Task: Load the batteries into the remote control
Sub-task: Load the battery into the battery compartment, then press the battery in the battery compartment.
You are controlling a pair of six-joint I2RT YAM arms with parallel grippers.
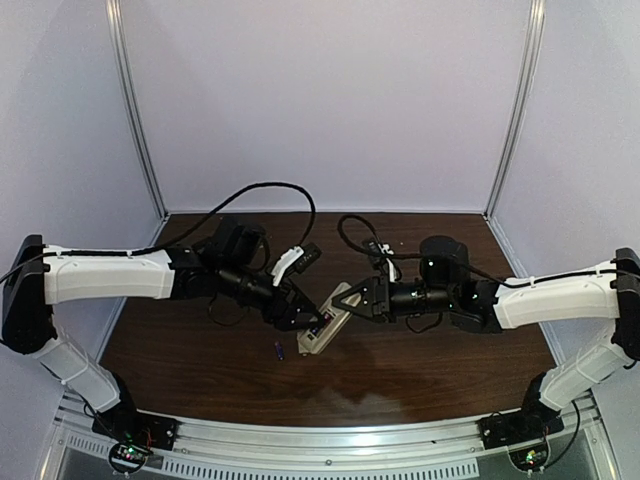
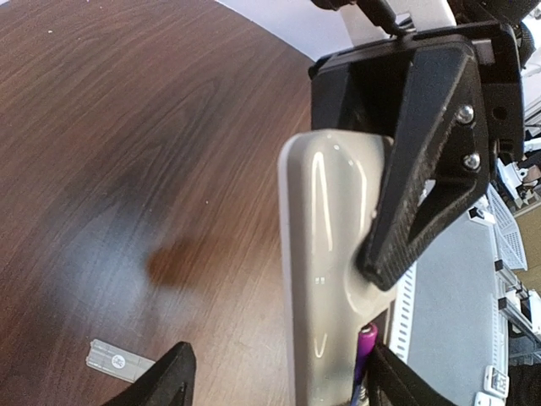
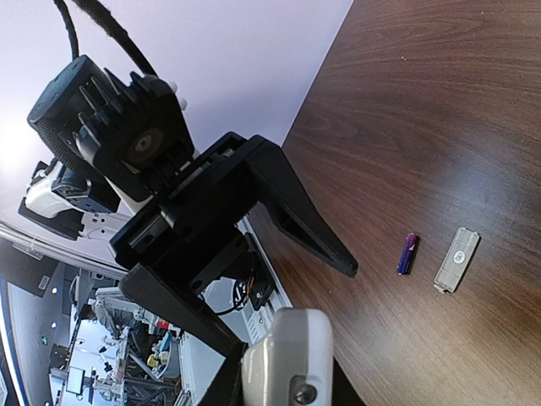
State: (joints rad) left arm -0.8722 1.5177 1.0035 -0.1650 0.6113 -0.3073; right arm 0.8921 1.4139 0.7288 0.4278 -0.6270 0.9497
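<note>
Right gripper (image 1: 352, 300) clamped on remote control (image 2: 325, 254), held above table (image 1: 200, 380) centre | left gripper (image 1: 299, 320) jaws apart, straddling its near end | first battery (image 2: 365, 351) at the recess, seating uncertain | second battery (image 3: 407, 254) loose on table, near-left, beside cover piece (image 3: 456, 259) | judged roughly half done

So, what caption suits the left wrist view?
Right arm's black fingers grip a slim beige plastic remote control over a wooden table, small purple cylindrical battery at its end.
</note>
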